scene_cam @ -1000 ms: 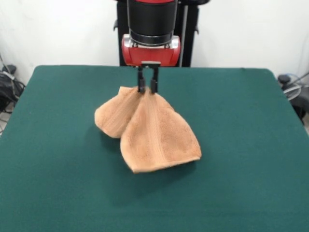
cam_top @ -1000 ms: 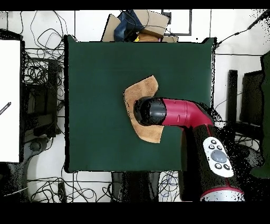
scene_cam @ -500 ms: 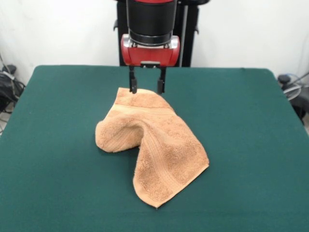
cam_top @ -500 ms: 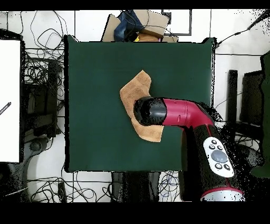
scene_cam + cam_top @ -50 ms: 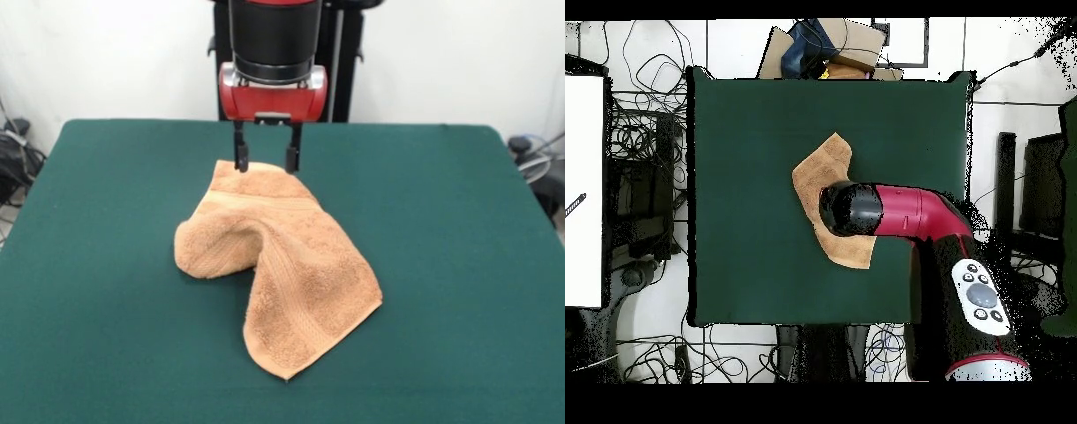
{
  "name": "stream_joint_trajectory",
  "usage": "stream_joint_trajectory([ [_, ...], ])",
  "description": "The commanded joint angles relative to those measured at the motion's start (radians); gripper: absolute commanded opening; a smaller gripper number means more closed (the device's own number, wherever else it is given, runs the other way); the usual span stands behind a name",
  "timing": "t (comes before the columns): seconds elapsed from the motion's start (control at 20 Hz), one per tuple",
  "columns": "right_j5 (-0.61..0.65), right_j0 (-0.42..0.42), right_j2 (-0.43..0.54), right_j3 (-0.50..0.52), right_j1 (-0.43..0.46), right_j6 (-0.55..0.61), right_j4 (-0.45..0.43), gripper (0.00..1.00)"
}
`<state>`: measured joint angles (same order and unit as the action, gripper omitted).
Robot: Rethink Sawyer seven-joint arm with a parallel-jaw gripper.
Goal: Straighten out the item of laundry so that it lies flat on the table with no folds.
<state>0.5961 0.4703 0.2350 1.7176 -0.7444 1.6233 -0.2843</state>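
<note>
table (image 5: 459, 265) wide and green, towel (image 5: 282, 265) rumpled mid-table with a fold humped at its left. from overhead the arm (image 5: 905, 212) hides much of it. gripper (image 5: 267, 163) fingers apart, empty, over the far corner.

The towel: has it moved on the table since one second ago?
Yes. The towel dropped out of the gripper, which is now open, and spread toward the near edge of the table, still folded.
</note>
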Motion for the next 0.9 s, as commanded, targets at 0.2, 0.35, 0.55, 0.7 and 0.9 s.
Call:
stream_joint_trajectory([
  [0.2,0.024,-0.029,0.016,-0.086,0.054,0.076,-0.003,1.0],
  [0.35,0.017,-0.042,0.001,-0.097,0.061,0.102,-0.001,1.0],
  [0.55,0.011,-0.046,0.001,-0.103,0.068,0.1,-0.001,1.0],
  [0.7,0.023,-0.051,0.0,-0.109,0.074,0.1,0.003,1.0],
  [0.9,0.017,-0.053,0.0,-0.116,0.08,0.096,0.001,1.0],
])
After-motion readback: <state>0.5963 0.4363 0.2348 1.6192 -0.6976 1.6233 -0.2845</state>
